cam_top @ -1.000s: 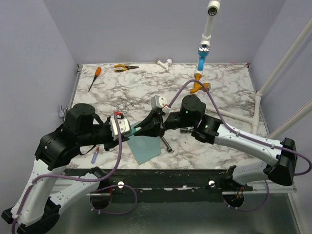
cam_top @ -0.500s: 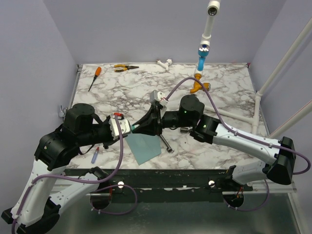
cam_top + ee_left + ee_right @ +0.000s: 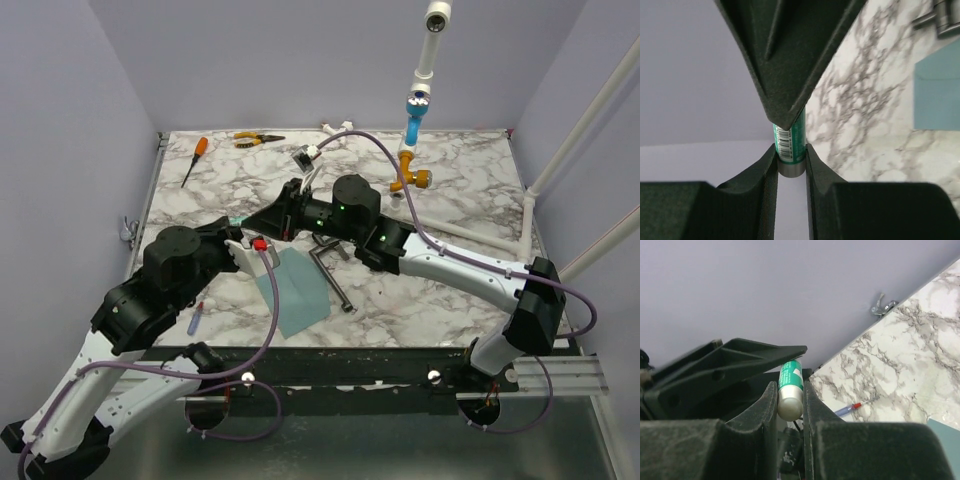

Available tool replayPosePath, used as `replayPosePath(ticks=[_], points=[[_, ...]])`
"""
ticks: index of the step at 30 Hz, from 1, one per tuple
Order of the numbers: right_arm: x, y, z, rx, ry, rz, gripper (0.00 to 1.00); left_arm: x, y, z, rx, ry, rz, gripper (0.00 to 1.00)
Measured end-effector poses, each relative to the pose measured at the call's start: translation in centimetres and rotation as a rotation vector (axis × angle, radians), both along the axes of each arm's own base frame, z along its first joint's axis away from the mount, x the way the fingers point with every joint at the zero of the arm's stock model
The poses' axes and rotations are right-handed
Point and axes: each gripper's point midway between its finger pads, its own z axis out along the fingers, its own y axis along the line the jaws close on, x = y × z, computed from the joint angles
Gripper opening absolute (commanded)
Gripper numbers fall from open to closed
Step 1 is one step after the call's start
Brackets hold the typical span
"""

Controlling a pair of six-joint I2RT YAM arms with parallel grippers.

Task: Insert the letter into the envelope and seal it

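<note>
A green glue stick point(image 3: 790, 137) is held at both ends above the table. My left gripper point(image 3: 790, 150) is shut on its grey base end, and my right gripper point(image 3: 790, 390) is shut on its pale rounded end point(image 3: 790, 402). In the top view the two grippers meet tip to tip, left gripper point(image 3: 244, 240) and right gripper point(image 3: 264, 224), left of the table's middle. The teal envelope point(image 3: 296, 290) lies flat near the front edge, just right of and below the grippers, and also shows as envelope point(image 3: 937, 90). The letter is out of view.
A metal hex key point(image 3: 330, 270) lies beside the envelope. A blue and red pen point(image 3: 197, 318) sits at the front left. An orange screwdriver point(image 3: 195, 158), yellow pliers point(image 3: 258, 140) and a white clip point(image 3: 340, 127) lie along the back edge. A pipe with an orange fitting point(image 3: 412, 180) hangs at back right.
Both grippers have moved left and toward the back with the glue stick, off the envelope. My left jaws have closed onto the stick's base.
</note>
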Motion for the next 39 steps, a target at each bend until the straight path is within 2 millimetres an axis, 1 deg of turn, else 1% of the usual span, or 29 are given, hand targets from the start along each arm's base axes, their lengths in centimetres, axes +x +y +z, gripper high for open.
replayPosePath(ticks=[3, 6, 9, 13, 14, 15, 16, 17, 19, 20, 22, 24, 26, 28, 30, 31, 33, 35, 37, 39], points=[[0.7, 0.5, 0.0, 0.010, 0.041, -0.021, 0.01, 0.9, 0.6, 0.0, 0.074, -0.078, 0.030, 0.00], [0.9, 0.6, -0.3, 0.011, 0.061, -0.031, 0.01, 1.4, 1.0, -0.1, 0.128, -0.145, 0.047, 0.00], [0.9, 0.6, -0.1, 0.015, 0.051, -0.025, 0.01, 1.2, 1.1, 0.2, 0.123, -0.180, 0.044, 0.00], [0.5, 0.6, 0.4, 0.032, 0.008, -0.005, 0.01, 0.5, 1.1, 0.6, 0.063, -0.167, 0.032, 0.00], [0.4, 0.4, 0.4, 0.033, 0.000, -0.002, 0.01, 0.4, 0.9, 0.7, 0.050, -0.160, 0.026, 0.19], [0.3, 0.3, 0.4, 0.031, -0.007, -0.001, 0.01, 0.3, 0.8, 0.6, 0.039, -0.153, 0.022, 0.44], [0.3, 0.2, 0.4, 0.028, -0.014, 0.000, 0.01, 0.3, 0.6, 0.4, 0.027, -0.142, 0.019, 0.95], [0.2, 0.1, 0.3, 0.025, -0.015, -0.001, 0.01, 0.2, 0.5, 0.4, 0.017, -0.134, 0.018, 0.99], [0.1, -0.2, -0.1, 0.020, -0.014, 0.000, 0.01, 0.1, 0.2, 0.1, -0.005, -0.112, 0.012, 0.99], [0.5, -0.6, -0.3, 0.021, -0.008, -0.008, 0.01, -0.1, -0.1, 0.1, -0.040, -0.086, 0.009, 0.99], [0.5, -1.4, -0.4, 0.043, 0.006, 0.003, 0.01, -0.6, -0.3, 0.9, -0.103, -0.070, 0.004, 0.99], [0.6, -2.5, -0.5, 0.068, 0.010, 0.014, 0.01, -1.4, -0.5, 2.7, -0.194, -0.070, -0.014, 0.99], [0.5, -3.2, 0.2, 0.099, -0.003, 0.037, 0.01, -2.5, -0.6, 5.0, -0.289, -0.083, -0.045, 0.97], [-0.1, -3.5, 1.8, 0.146, -0.029, 0.079, 0.01, -4.5, -0.7, 7.9, -0.393, -0.124, -0.121, 0.93], [-1.3, -3.7, 3.1, 0.190, -0.049, 0.134, 0.01, -6.7, -0.8, 9.8, -0.442, -0.181, -0.215, 0.92], [-1.9, -3.8, 3.9, 0.215, -0.060, 0.166, 0.01, -7.7, -0.7, 10.4, -0.444, -0.213, -0.260, 0.92], [-3.2, -4.1, 5.3, 0.264, -0.076, 0.227, 0.01, -9.5, -0.9, 10.7, -0.421, -0.277, -0.353, 0.92], [-4.2, -4.4, 6.2, 0.299, -0.081, 0.276, 0.01, -10.6, -1.3, 10.5, -0.387, -0.314, -0.426, 0.87], [-5.0, -4.6, 6.8, 0.320, -0.080, 0.315, 0.01, -11.0, -1.8, 10.4, -0.349, -0.341, -0.474, 0.80], [-5.4, -4.6, 7.3, 0.331, -0.081, 0.339, 0.01, -10.9, -2.3, 10.3, -0.315, -0.355, -0.506, 0.73]])
